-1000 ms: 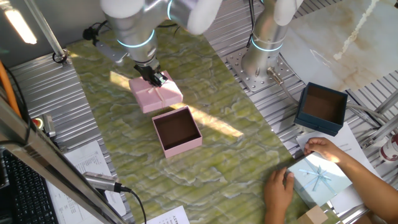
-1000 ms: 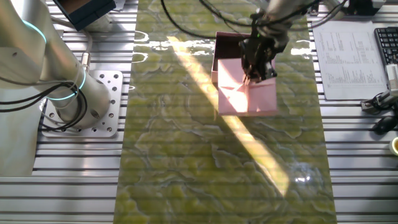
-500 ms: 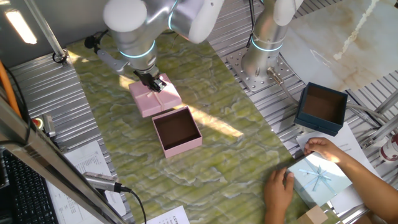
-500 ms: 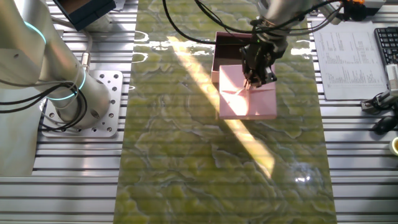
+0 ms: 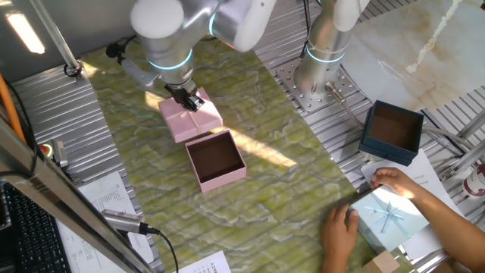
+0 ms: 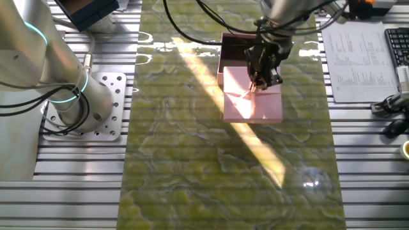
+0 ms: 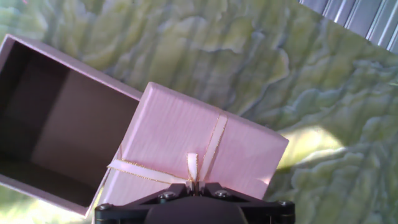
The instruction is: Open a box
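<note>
The pale pink box stands open: its base (image 5: 216, 161) with the dark brown inside sits on the green mat. It also shows in the other fixed view (image 6: 235, 47) and the hand view (image 7: 56, 124). The pink lid (image 5: 189, 118) with its thin ribbon hangs in the air near the base, held by its ribbon; it also shows in the other fixed view (image 6: 252, 103) and the hand view (image 7: 199, 146). My gripper (image 5: 190, 98) stands over the lid, shut on the ribbon bow (image 7: 193, 167). The lid does not rest on the mat.
An open dark navy box (image 5: 392, 130) stands at the right on the metal table. A person's hands (image 5: 394, 186) hold a light blue box with a bow (image 5: 390, 217). The arm's base (image 5: 322, 76) is behind. Papers and a keyboard (image 6: 397, 45) lie beside the mat.
The gripper and the lid have shifted slightly next to the open base, and the lid has levelled out. The hold on the ribbon is unchanged.
</note>
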